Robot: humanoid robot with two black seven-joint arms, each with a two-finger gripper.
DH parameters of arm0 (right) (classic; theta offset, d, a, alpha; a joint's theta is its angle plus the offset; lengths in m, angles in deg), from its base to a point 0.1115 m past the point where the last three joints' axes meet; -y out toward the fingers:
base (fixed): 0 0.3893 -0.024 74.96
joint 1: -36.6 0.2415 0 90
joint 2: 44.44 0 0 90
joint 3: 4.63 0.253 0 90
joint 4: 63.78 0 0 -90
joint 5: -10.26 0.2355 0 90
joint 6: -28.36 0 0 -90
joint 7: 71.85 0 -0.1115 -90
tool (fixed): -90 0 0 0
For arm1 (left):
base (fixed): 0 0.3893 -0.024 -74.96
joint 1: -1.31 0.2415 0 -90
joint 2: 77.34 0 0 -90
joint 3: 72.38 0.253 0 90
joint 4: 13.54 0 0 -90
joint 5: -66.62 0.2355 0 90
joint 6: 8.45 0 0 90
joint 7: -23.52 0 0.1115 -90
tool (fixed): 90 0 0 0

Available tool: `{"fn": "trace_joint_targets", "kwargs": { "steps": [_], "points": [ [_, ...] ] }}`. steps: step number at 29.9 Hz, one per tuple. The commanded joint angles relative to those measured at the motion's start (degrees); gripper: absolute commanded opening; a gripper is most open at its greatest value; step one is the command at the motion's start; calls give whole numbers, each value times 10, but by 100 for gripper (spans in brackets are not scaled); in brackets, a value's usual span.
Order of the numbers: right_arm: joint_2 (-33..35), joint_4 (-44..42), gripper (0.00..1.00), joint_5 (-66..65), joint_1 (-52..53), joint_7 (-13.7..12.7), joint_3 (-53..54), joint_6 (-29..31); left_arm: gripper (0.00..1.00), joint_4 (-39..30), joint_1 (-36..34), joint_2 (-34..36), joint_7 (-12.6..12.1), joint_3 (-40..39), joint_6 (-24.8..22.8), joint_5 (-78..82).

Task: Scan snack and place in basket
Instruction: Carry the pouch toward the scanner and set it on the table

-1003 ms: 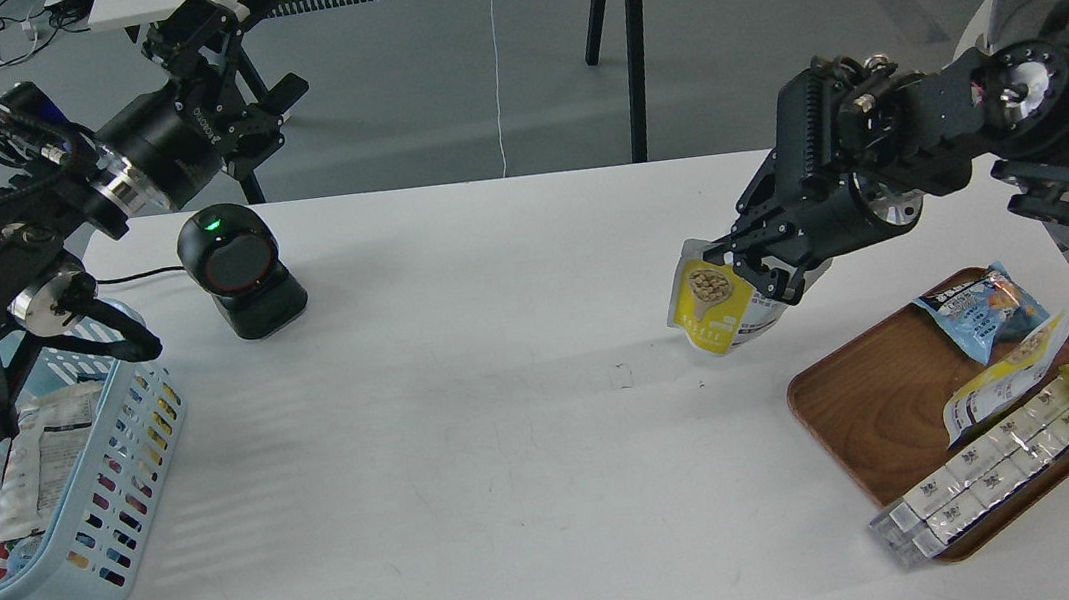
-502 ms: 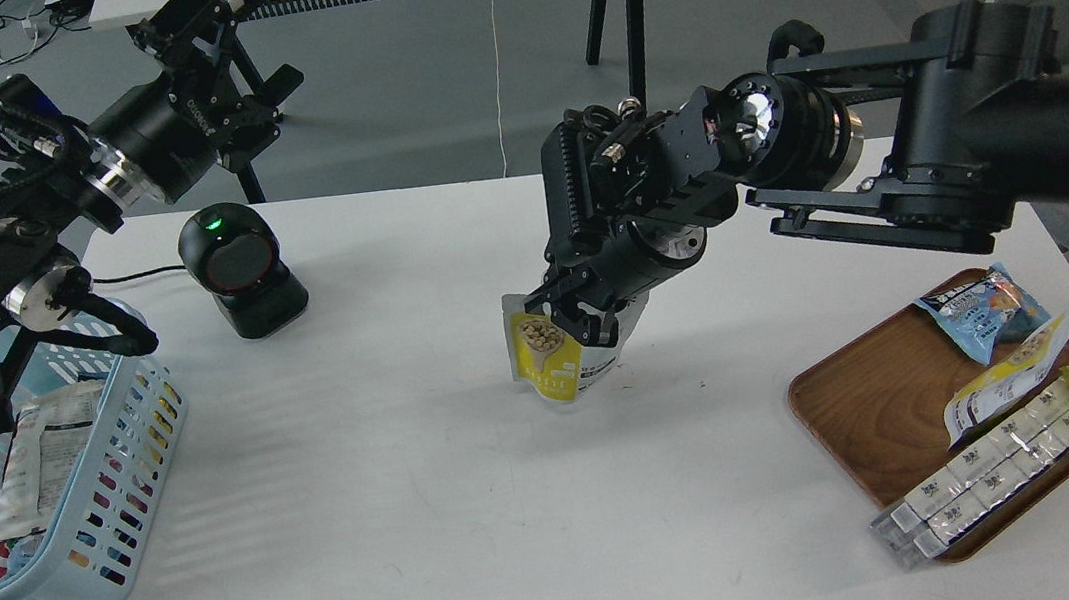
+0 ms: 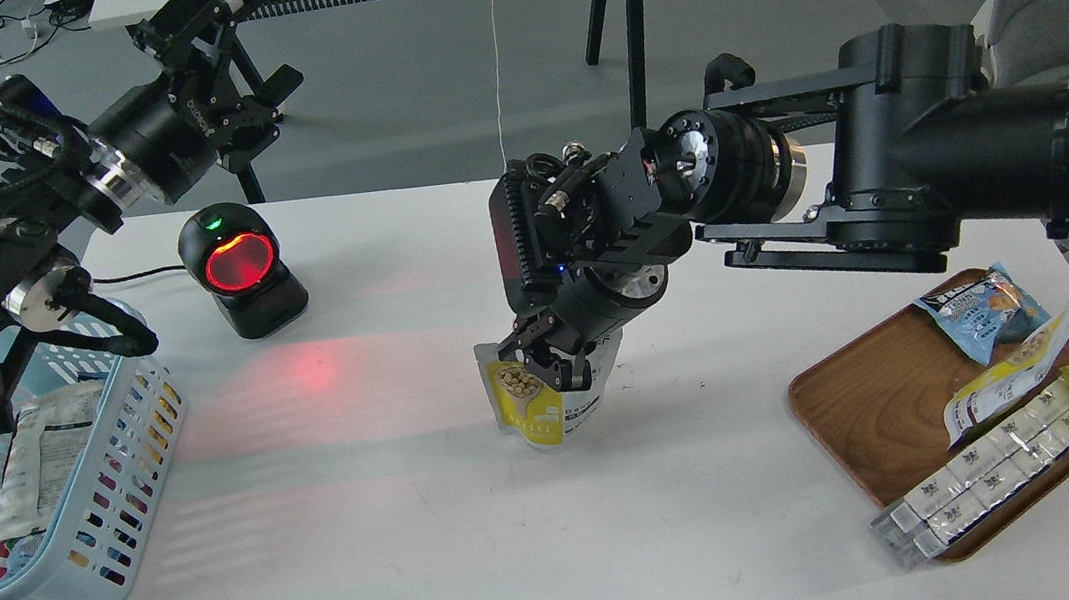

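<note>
Snack (image 3: pixel 528 403) hangs pinched in your right gripper (image 3: pixel 549 357) above the white table (image 3: pixel 480 528), mid-surface; the scanner (image 3: pixel 241 270) casts red light on that tabletop; your left gripper (image 3: pixel 206 20), fingers spread, sits over grey floor (image 3: pixel 429 80); the basket (image 3: pixel 106 510) stands far left

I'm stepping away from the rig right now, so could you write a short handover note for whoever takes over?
Right end effector: shut on the snack, holding it above the table, right of the scanner.
Left end effector: raised behind the table's far left corner, carrying nothing; its fingers are open.
The scanner window glows red and casts a red patch on the table.
The basket sits at the left edge and already holds other packets.
Done: snack picked up and brought to the scanner.
Left: confirm the scan, then place the snack in the basket.
</note>
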Motion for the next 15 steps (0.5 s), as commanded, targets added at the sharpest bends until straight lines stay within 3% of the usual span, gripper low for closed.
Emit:
{"fn": "trace_joint_targets", "kwargs": {
  "steps": [1,3,6,8,10,15],
  "points": [
    [-3,2,4,0,-2,0,-1,-1,100,0,0,0,0,0,0,0],
    [-3,9,12,1,-2,0,0,-1,100,0,0,0,0,0,0,0],
    [-3,23,50,25,0,0,0,-1,100,0,0,0,0,0,0,0],
    [-2,33,91,45,2,0,0,0,100,0,0,0,0,-1,0,0],
    [-2,33,96,49,2,0,1,0,100,0,-1,0,0,-1,0,0],
    [0,2,98,51,2,0,23,1,100,0,0,0,0,-1,0,0]
  ]
}}
